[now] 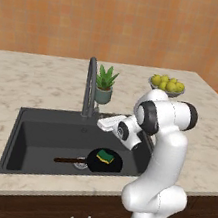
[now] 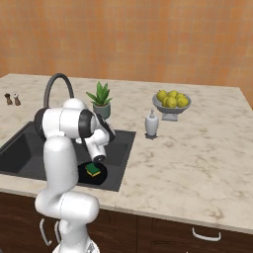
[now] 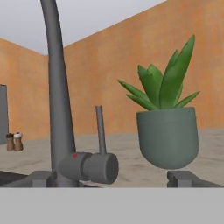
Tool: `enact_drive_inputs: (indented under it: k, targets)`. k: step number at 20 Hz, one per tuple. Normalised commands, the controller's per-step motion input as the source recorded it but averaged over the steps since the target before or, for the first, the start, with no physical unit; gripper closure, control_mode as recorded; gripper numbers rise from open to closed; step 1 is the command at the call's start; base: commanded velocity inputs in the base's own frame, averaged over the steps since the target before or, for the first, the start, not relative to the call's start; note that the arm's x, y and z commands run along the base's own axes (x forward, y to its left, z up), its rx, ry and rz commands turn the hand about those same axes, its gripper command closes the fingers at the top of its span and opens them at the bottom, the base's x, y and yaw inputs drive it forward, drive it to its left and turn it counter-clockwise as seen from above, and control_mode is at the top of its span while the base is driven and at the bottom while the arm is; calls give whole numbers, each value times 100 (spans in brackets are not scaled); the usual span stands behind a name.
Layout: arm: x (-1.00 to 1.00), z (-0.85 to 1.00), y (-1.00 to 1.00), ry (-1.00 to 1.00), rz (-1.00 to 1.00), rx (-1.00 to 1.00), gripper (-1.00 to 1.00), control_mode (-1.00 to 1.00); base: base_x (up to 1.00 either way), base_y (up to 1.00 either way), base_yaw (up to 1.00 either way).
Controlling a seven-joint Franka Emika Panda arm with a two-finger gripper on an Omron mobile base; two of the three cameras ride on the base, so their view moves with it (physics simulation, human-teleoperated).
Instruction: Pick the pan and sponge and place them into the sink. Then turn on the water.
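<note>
- a rendered home kitchen
- marble-look counter (image 1: 45,77) with a dark sink (image 1: 40,134) and arched tap (image 1: 90,85)
- dark wood cabinets (image 2: 197,234) with handles below
- bowl of yellow fruit (image 2: 171,103), potted plant (image 2: 101,101), soap dispenser (image 2: 151,123), 2 shakers (image 2: 13,99)
- orange tiled wall (image 1: 122,17)

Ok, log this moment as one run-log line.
pan: in sink | sponge: on pan | gripper: open, facing tap lever | water: off

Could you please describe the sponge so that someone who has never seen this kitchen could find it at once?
Look into the dark grey sink set in the marble counter. At its right end lies a round black pan, and the sponge rests inside it: a small yellow block with a green side, the only bright thing in the basin.
</note>
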Motion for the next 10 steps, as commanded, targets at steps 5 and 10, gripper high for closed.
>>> enact_drive_inputs:
  k: [5,10]
  targets:
    - [19,0,10,0,0,0,-100,-100,0,0,0]
    - [13,19,11,0,0,0,-100,-100,0,0,0]
